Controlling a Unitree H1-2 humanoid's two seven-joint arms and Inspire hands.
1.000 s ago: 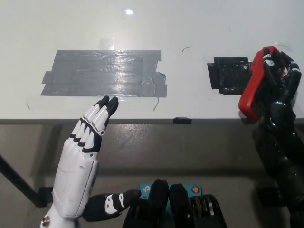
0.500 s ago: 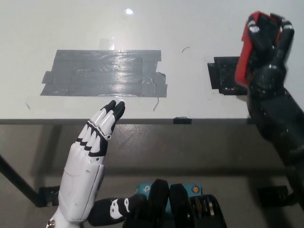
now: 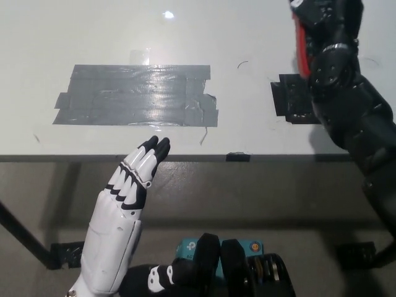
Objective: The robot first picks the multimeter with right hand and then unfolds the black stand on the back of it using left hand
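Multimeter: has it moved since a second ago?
Yes. The right hand has carried the multimeter up the picture: before it was right of the black tape patch, now it is above it at the top edge.

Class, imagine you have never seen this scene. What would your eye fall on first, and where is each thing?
The eye goes first to the red multimeter at the upper right, gripped by the black right hand above the white table. Next comes the big patch of grey tape stuck on the table at left of centre. The white left hand reaches up from the lower left, its fingers straight and together near the table's front edge.
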